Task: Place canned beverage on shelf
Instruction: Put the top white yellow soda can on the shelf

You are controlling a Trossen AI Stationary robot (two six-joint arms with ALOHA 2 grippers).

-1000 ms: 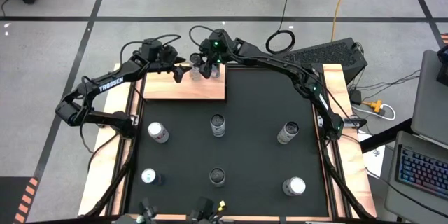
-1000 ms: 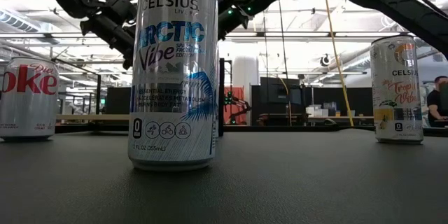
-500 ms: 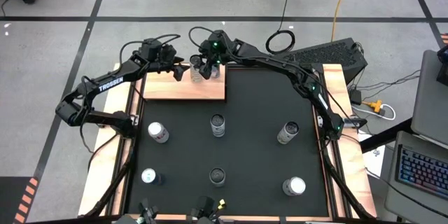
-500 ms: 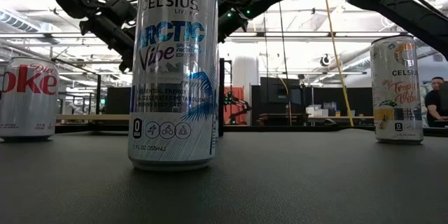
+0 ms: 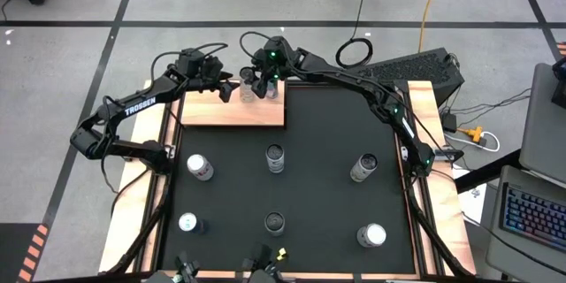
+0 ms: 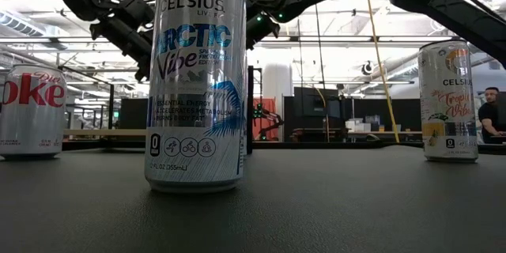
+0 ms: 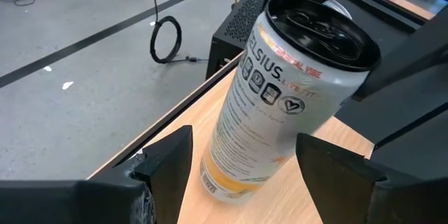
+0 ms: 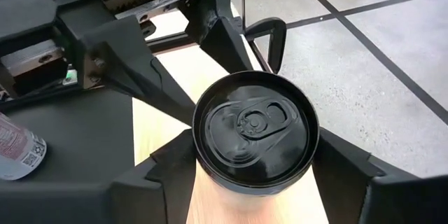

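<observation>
The shelf (image 5: 232, 111) is a light-wood board at the black mat's far left corner. A Celsius can (image 7: 280, 98) with a black top (image 8: 255, 127) stands upright over the board's far right part. My right gripper (image 5: 259, 87) is shut on it. My left gripper (image 7: 245, 155) reaches in from the table's left and is open. Its two fingers stand on either side of the can's lower part with gaps showing. I cannot tell whether the can's base rests on the board. My right gripper pinches the can's upper wall (image 8: 203, 173), just under the rim, between its two fingers, one on each opposite side. The fingers come from the table's right, slanting down. The can stays upright, its base at the board.
Several other cans stand on the black mat (image 5: 318, 124), among them one at the left (image 5: 201, 168), one in the middle (image 5: 275, 157) and one at the right (image 5: 363, 168). In the low view a tall Celsius can (image 6: 198, 79) stands close in front.
</observation>
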